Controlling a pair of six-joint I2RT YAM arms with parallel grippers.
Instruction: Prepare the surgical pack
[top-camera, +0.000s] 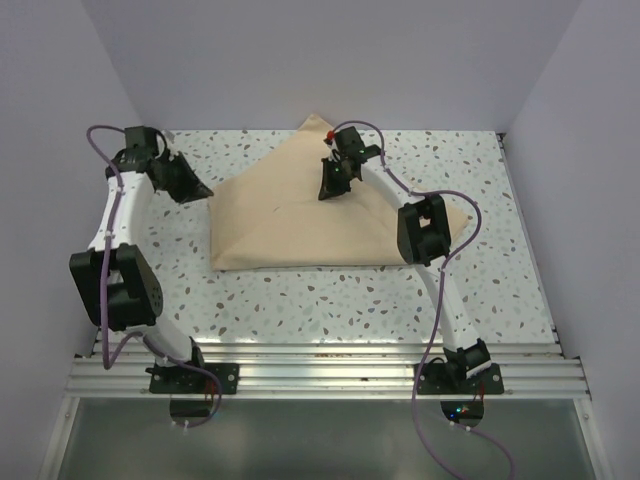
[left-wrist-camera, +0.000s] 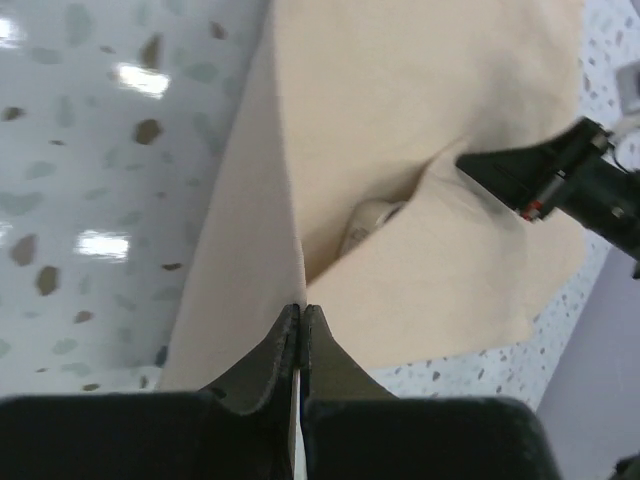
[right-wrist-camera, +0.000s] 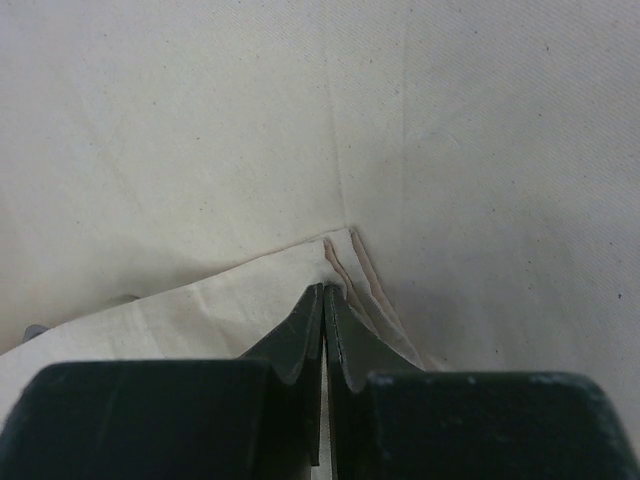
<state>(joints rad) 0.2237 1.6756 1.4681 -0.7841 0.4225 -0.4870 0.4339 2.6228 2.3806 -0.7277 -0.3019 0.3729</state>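
The surgical pack (top-camera: 290, 230), a large tan fabric sheet, lies folded into a rough triangle on the speckled table. My left gripper (top-camera: 203, 190) is at its left corner. In the left wrist view the jaws (left-wrist-camera: 301, 308) are shut, with a raised fold edge of the fabric (left-wrist-camera: 400, 90) running into them. My right gripper (top-camera: 333, 190) is over the middle of the pack. In the right wrist view its jaws (right-wrist-camera: 324, 288) are shut on the hemmed corner of a folded flap (right-wrist-camera: 200, 120). The right gripper also shows in the left wrist view (left-wrist-camera: 465, 162). Something pale (left-wrist-camera: 368, 222) peeks from under that flap.
White walls close in the table (top-camera: 300, 300) at the back and both sides. An aluminium rail (top-camera: 320, 370) holding both arm bases runs along the near edge. The right arm's elbow (top-camera: 425, 228) hangs over the pack's right corner. No tray or instruments are in view.
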